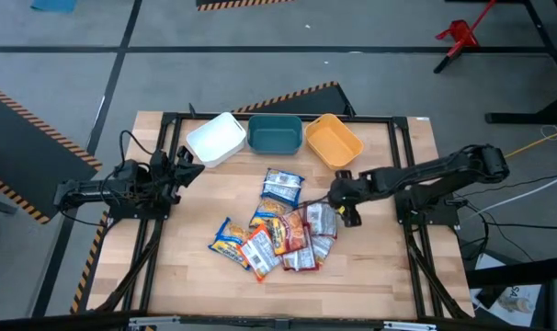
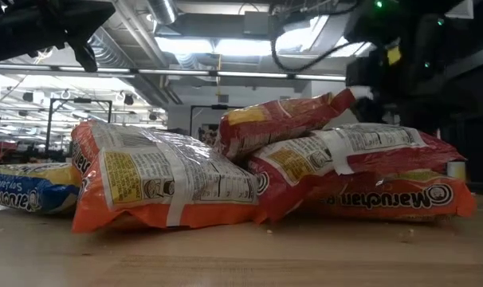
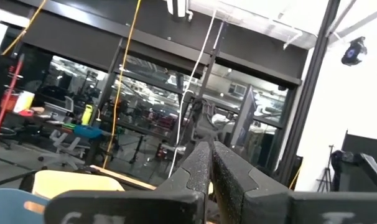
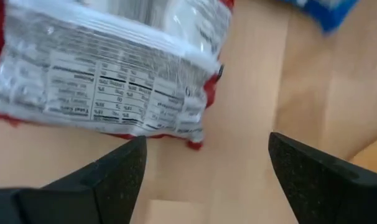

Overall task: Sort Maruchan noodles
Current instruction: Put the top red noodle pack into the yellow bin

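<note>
While the packets (image 1: 277,225) lie heaped near the middle of the desk (image 1: 370,276), bare wood runs wide on every side of them: a broad strip toward the near edge, and open boards to both the left and right rails. The heap is a loose overlap of blue-white, orange and red packets; the low view shows several stacked on one another, with a blue one (image 2: 26,187) lying flat at the far left of that view.

Along the far edge sit three bins in a row, touching or nearly so: white (image 1: 216,138), teal (image 1: 275,134) and orange (image 1: 333,140). All three look bare inside. A gap of wood separates the bins from the nearest blue-white packet (image 1: 283,184).

The right tool (image 1: 345,200) reaches in low from the right side, just beside the red packets at the heap's right edge. Its fingers (image 4: 114,177) stand spread wide above bare wood, with a red packet (image 4: 107,68), label side up, just ahead of them and not between them.

The left tool (image 1: 188,163) waits at the left side of the desk, just beside the white bin, lifted and pointing across the room; its fingers (image 3: 198,171) are pressed together on nothing.
</note>
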You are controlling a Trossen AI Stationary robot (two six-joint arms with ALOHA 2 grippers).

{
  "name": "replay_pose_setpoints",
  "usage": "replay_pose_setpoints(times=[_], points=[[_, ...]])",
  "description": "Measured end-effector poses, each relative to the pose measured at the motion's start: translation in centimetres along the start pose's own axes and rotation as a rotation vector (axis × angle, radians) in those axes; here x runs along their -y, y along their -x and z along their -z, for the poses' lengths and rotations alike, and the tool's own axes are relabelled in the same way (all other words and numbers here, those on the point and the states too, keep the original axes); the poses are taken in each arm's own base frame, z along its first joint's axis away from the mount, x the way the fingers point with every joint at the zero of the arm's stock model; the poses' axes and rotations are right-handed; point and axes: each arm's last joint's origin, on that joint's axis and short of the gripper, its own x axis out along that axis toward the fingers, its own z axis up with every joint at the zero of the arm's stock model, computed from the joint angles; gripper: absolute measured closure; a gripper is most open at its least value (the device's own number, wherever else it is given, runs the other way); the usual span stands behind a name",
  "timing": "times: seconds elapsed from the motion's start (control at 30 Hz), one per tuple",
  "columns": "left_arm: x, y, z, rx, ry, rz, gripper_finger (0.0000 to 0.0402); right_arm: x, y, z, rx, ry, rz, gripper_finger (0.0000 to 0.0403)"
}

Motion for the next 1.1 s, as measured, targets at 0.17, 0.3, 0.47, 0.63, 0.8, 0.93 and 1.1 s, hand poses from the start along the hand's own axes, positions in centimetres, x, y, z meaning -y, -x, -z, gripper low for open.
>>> replay_pose_setpoints(times=[0.17, 0.3, 0.47, 0.63, 0.8, 0.93, 1.1], points=[[0.0, 0.0, 0.1, -0.005, -0.012, -0.008, 0.0390, 0.0, 0.3, -0.4, 0.010, 0.176, -0.013, 0.0079], [-0.1, 0.0, 0.2, -0.020, -0.013, -0.014, 0.0390, -0.1, -0.4, -0.3, -0.020, 0.215, -0.031, 0.0079], [-0.2, 0.0, 0.6, -0.061, 0.001, -0.029, 0.0390, -0.3, -2.9, -0.7, -0.056, 0.223, -0.061, 0.0079], [-0.3, 0.0, 0.8, -0.081, 0.042, -0.037, 0.0390, -0.4, -5.3, -0.8, -0.119, 0.242, -0.054, 0.0079], [-0.3, 0.0, 0.8, -0.081, 0.055, -0.038, 0.0390, -0.3, -5.5, -1.5, -0.135, 0.235, -0.062, 0.0087], [-0.3, 0.0, 0.8, -0.077, 0.055, -0.050, 0.0390, 0.1, -4.9, -3.2, -0.076, 0.234, -0.039, 0.0121], [-0.4, 0.0, 0.9, -0.083, 0.054, -0.059, 0.0390, 0.1, -4.9, -3.3, -0.076, 0.269, -0.041, 0.0180]])
